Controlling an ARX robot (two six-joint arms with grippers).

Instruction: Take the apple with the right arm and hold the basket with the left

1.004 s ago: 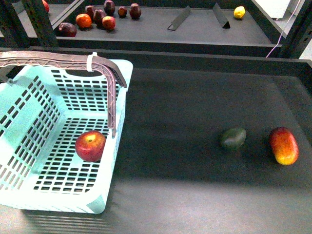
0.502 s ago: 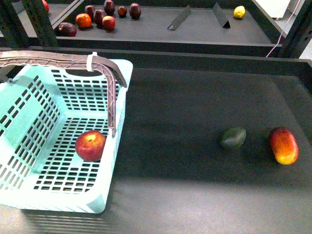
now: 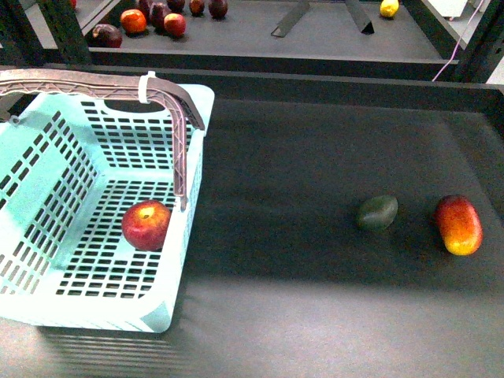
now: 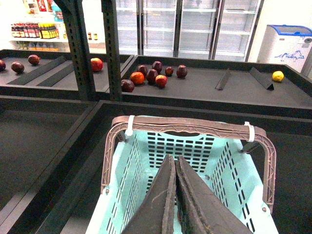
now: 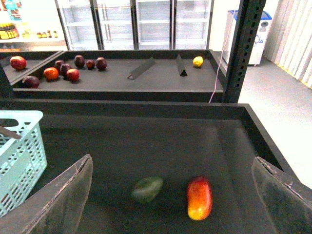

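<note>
The red apple (image 3: pixel 146 224) lies on the floor of the aqua basket (image 3: pixel 31 181), close to the wall facing the open table. The basket's brown-grey handles (image 3: pixel 94 82) stand upright, bound by a white zip tie. Neither gripper shows in the front view. In the left wrist view my left gripper (image 4: pixel 174 158) is shut with nothing in it, hovering over the basket (image 4: pixel 131 170) below its handle (image 4: pixel 190 126); its fingers hide the apple. My right gripper (image 5: pixel 171 160) is wide open above the dark table, away from the basket (image 5: pixel 19 151), whose corner shows at the edge.
A dark green fruit (image 3: pixel 378 212) and a red-orange mango (image 3: pixel 459 224) lie on the table to the right of the basket. A back shelf holds several dark red fruits (image 3: pixel 157 16) and a yellow one (image 3: pixel 389 8). Dark metal posts (image 5: pixel 243 48) and a raised rim border the table.
The front view has shifted a little, so the back shelf sits higher in the picture. The apple stays in the same spot in the basket.
</note>
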